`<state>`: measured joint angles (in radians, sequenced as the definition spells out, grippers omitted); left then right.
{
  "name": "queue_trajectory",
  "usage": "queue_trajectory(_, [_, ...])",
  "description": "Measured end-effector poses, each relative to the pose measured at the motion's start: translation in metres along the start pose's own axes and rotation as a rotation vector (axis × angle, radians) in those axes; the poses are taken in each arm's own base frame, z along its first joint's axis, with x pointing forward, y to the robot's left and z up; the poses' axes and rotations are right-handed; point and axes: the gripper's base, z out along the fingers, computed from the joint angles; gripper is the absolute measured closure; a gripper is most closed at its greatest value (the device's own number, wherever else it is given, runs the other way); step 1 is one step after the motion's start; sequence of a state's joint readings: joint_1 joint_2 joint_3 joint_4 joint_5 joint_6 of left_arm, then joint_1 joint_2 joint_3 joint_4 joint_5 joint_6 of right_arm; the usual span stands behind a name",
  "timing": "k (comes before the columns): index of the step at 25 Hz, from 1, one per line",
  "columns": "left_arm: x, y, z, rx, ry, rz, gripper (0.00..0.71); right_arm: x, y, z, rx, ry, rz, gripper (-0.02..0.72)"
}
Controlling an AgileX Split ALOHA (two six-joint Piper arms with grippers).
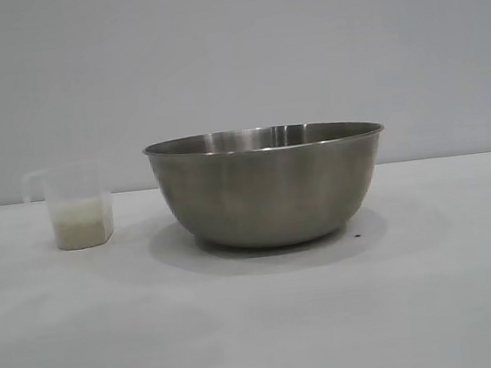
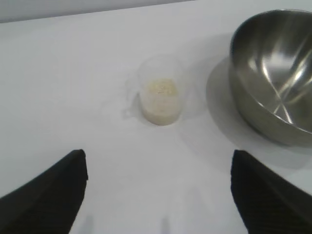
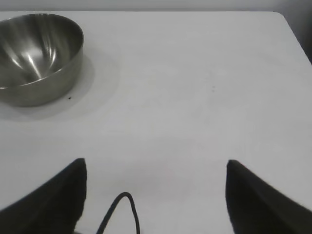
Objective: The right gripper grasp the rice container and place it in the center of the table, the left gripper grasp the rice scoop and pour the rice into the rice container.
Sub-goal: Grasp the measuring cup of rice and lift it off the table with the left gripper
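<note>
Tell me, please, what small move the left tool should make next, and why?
Probably ease the left tool forward toward the rice scoop. The tool is open and empty, the scoop stands upright with rice inside, apart from the tool, and the rice container beside it already sits mid-table.

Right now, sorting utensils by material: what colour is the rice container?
Brushed silver steel rice container; exterior view shows it best.

**Steel bowl at table centre, scoop of rice beside it**

Large round steel bowl (image 1: 268,190), brushed silver, upright on the white table (image 1: 260,323), nothing showing inside. Just to its left in the exterior view, apart from it: small see-through plastic scoop (image 1: 80,210), upright, handle pointing away from the bowl. Off-white rice (image 1: 83,229) filling its lower part.
</note>
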<state>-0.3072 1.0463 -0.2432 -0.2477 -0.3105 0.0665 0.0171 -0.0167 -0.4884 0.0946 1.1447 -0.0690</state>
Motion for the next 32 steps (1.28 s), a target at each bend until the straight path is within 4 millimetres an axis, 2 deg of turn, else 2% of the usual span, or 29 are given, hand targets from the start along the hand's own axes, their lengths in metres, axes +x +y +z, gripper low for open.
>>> queue_trajectory(5, [0.006,0.006,0.003,-0.037,-0.107,-0.002,0.176,0.0,0.0,0.0,0.0,0.0,0.0,0.174])
queue_trajectory(13, [0.023,0.011,0.035,-0.092,-0.106,0.044,0.176,0.0,0.0,0.0,0.0,0.0,0.0,0.174])
queue_trajectory(21, [0.037,0.014,0.056,-0.116,-0.169,0.088,0.176,0.0,0.0,0.0,0.0,0.0,0.0,0.174])
queue_trajectory(27, [0.068,0.018,0.077,-0.131,-0.048,0.088,0.176,0.0,0.0,0.0,0.0,0.0,0.0,0.174])
queue_trajectory(32, [0.074,0.018,0.081,-0.133,-0.021,0.053,0.176,0.0,0.0,0.0,0.0,0.0,0.0,0.174])
